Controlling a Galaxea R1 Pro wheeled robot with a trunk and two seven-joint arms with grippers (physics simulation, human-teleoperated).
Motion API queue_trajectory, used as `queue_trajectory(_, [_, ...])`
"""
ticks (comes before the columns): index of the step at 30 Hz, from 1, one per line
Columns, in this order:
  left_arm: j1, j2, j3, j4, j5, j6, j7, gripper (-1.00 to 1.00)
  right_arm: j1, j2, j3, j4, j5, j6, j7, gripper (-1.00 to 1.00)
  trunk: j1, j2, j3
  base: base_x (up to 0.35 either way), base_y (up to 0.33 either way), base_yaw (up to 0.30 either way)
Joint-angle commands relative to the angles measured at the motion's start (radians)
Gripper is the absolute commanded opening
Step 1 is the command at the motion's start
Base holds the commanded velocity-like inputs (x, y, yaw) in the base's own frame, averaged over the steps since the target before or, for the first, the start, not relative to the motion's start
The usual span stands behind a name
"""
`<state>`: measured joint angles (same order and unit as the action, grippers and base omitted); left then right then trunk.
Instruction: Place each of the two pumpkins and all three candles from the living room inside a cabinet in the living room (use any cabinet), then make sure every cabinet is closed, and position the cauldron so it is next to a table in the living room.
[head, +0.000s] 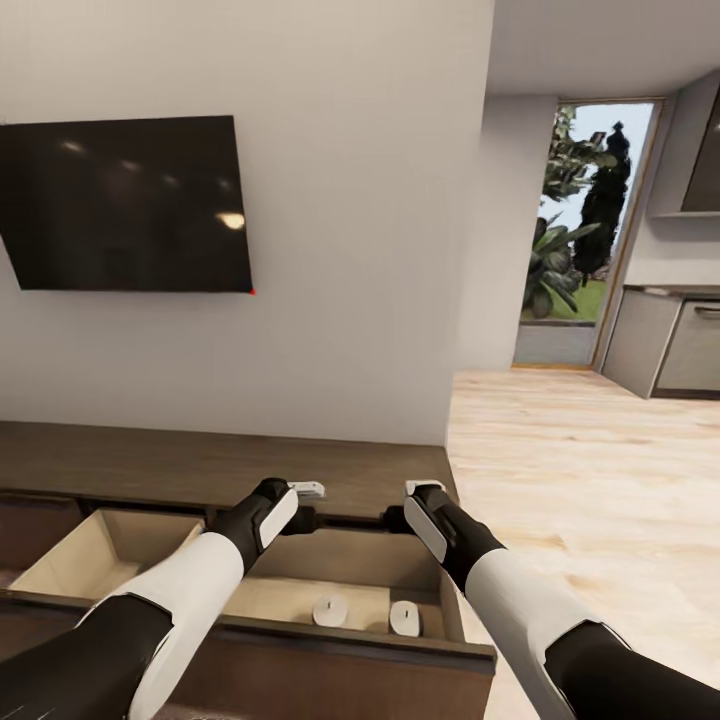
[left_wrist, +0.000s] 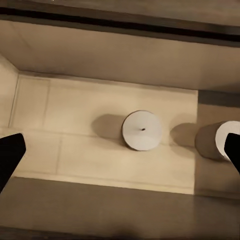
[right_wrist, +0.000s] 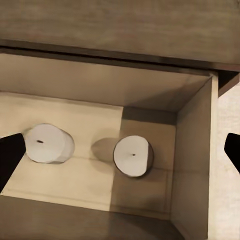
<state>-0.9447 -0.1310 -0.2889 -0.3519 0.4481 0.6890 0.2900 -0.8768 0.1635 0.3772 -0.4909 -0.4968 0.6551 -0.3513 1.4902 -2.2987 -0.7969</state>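
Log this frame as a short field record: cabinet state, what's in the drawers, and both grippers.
setting: living room wall with TV above the cabinet
open drawers: two, side by side
right drawer: two candles, one beside the other, standing apart on the floor of the drawer
left drawer: nothing visible inside, partly hidden by the arm
left gripper: open, above the right drawer
right gripper: open, above the same drawer
pumpkins, third candle: not in this record

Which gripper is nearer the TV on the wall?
Left. The left gripper hovers over the open drawer, below the TV; the right gripper sits farther toward the cabinet's far end.
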Motion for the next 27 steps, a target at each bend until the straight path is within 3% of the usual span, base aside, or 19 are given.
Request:
queue_trajectory(1, [0.000, 0.001, -0.007, -0.001, 0.011, 0.003, 0.008, 1.00, -0.001, -0.001, 0.007, -0.003, -0.011, 0.002, -0.009, 1.00, -0.004, 0.007, 0.003, -0.019, 0.000, 0.229])
queue_trajectory(7, [-0.001, 0.005, -0.005, -0.007, 0.009, 0.001, 0.009, 1.00, -0.001, -0.001, 0.007, -0.006, -0.011, 0.001, -0.009, 1.00, -0.027, 0.049, 0.027, -0.006, 0.000, 0.243])
queue_trajectory(27, [-0.001, 0.005, -0.007, -0.013, 0.007, 0.000, 0.011, 1.00, -0.001, -0.001, 0.007, -0.005, -0.011, -0.029, -0.009, 1.00, -0.027, 0.049, 0.045, 0.000, 0.000, 0.253])
